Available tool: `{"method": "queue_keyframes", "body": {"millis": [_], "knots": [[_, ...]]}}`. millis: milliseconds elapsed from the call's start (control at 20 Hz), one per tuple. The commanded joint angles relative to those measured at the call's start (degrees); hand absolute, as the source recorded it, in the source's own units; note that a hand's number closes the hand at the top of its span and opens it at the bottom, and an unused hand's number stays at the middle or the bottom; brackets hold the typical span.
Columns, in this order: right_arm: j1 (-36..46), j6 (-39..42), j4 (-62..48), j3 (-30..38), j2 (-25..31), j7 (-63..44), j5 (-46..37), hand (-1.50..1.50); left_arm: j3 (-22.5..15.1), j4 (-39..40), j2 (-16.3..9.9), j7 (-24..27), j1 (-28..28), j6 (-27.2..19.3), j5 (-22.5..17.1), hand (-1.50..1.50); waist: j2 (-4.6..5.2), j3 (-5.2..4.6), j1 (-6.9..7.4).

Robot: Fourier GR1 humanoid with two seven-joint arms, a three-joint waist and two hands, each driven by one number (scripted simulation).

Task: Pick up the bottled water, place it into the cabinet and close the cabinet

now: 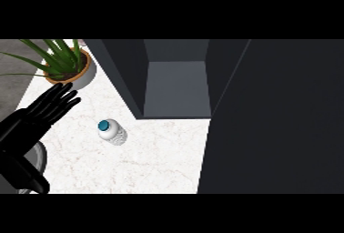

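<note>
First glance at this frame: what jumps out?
The dark cabinet fills the right side, its open compartment at top centre. On the pale marble counter the bottled water, blue cap, stands alone left of centre. The black left hand rests open at the left edge, below a potted plant.

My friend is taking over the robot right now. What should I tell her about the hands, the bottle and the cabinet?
Left hand: open, fingers straight, at the view's left, holding nothing.
Right hand: not in view.
Bottle: standing on the counter, blue cap up, to the right of the left hand and apart from it, in front of the cabinet.
Cabinet: open, shelf bare, its door swung out at the right.
Done: nothing yet; the bottle is not picked up.
Left: grasp the bottle, put it in the cabinet, shut the door.
A potted plant sits at the back left.
</note>
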State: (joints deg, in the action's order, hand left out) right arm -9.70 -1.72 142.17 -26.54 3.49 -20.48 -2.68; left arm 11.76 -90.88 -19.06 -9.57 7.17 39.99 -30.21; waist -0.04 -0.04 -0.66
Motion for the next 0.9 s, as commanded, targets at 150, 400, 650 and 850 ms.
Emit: {"method": "queue_keyframes", "body": {"millis": [150, 400, 650, 850], "knots": [[-0.07, -3.28, 2.13, -6.50, -0.27, -0.85, -10.05, -1.50, -0.97, 11.04, 1.92, 6.81, 3.67, 0.36, 11.42, -1.50, -0.01, -0.02, -0.12], [1.06, -3.23, 3.79, -3.45, 1.46, -2.21, -6.72, -1.50, 0.01, 26.34, 0.33, 16.29, 7.26, 3.84, 18.05, -1.50, 0.16, -0.05, -0.54], [2.76, -2.58, 4.14, -0.41, 3.25, -3.75, -3.39, -1.50, -2.76, 34.08, 2.08, 27.12, 7.17, 2.62, 27.07, -1.50, 0.20, -0.04, -0.22], [0.95, -5.05, 9.39, -6.02, 3.54, -7.87, -8.70, -1.50, -3.40, 42.37, 1.37, 33.51, 9.34, 1.51, 31.04, -1.50, 0.09, -0.14, -0.92]]}}
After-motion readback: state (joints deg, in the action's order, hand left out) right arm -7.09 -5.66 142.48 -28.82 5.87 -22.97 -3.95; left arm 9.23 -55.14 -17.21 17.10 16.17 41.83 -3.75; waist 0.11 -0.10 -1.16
